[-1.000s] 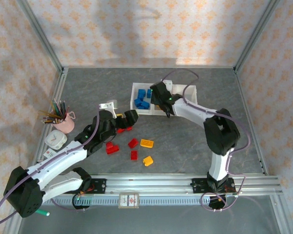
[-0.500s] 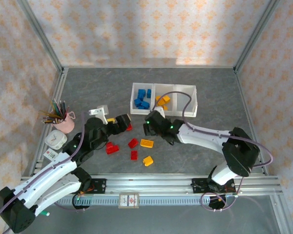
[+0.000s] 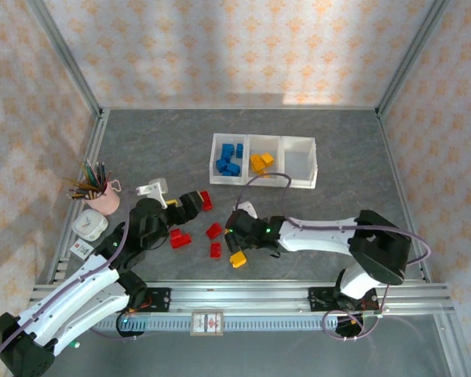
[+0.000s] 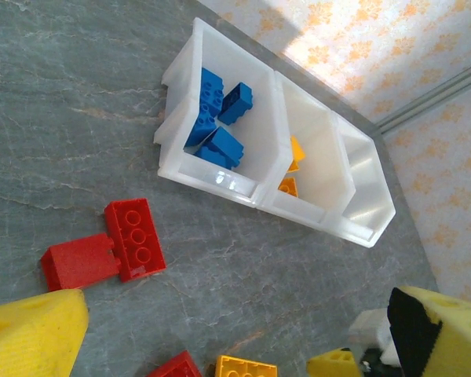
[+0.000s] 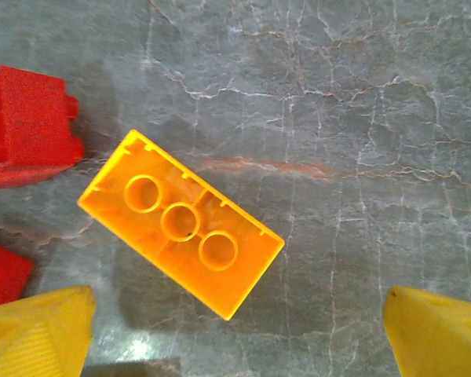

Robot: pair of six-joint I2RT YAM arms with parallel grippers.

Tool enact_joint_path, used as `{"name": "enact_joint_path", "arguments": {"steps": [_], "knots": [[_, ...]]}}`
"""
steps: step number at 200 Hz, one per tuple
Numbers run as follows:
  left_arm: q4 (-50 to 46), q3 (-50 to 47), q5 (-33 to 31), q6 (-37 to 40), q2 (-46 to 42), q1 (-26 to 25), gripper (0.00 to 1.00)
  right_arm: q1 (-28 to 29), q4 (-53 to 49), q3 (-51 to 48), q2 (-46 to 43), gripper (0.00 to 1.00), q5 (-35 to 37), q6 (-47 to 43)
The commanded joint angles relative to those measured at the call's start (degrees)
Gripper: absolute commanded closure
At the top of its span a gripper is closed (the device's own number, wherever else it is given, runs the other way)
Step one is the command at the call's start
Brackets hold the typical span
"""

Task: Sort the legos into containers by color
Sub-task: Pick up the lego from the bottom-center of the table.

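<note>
- Nearest you on the bench (image 3: 330,204), a yellow brick (image 3: 237,259) lies loose, just beside your right pincer (image 3: 235,237) at its six o'clock.
- Your right pincer hangs low over the bench with its jaws spread wide and nothing in them. In its wrist view both yellow pads (image 5: 35,330) stand clear of the orange brick (image 5: 180,224).
- That orange brick lies on the bench studs-down, its hollow underside and three round tubes facing up. It sits aslant, a little ahead of the two pads and touching neither.
- Just beside the right pincer, one red brick (image 3: 216,250) sits at about eight o'clock and another (image 3: 213,230) at about ten o'clock.
- Further out at nine o'clock, a red cluster (image 3: 179,238) lies near your left arm.
- Your left pincer (image 3: 192,202) is at about ten o'clock from the right one, jaws wide apart and gripping nothing.
- Just ahead of it, a pair of red bricks (image 4: 133,238) lies touching side by side on the bench.
- Well apart at the left pincer's nine o'clock stands the pink pencil cup (image 3: 104,202), with coloured pencils (image 3: 90,181) fanned out of its top.
- Farthest off, at twelve to one o'clock from the right pincer and about two o'clock from the left, you have the bins (image 3: 298,161), three joined white compartments in a row.
- The blue bricks (image 3: 229,159) lie in the leftmost compartment, and a few yellow-orange bricks (image 3: 259,162) lie in the middle one.
</note>
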Motion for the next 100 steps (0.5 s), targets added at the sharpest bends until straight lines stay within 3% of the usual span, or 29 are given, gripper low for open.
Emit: {"name": "enact_joint_path", "arguments": {"steps": [1,42,100], "knots": [[-1.1,-0.7,-2.1,-0.9,-1.0,0.4,0.01,0.1,1.0,2.9,2.8,0.05,3.7,1.0],[-1.2,-1.0,-2.6,-0.7,-1.1,0.4,0.01,-1.7,1.2,6.9,8.1,0.07,3.5,0.1],[-0.2,-1.6,-2.7,-0.9,-1.4,0.5,0.01,-5.8,1.6,8.2,10.8,0.24,2.1,-0.3]]}}
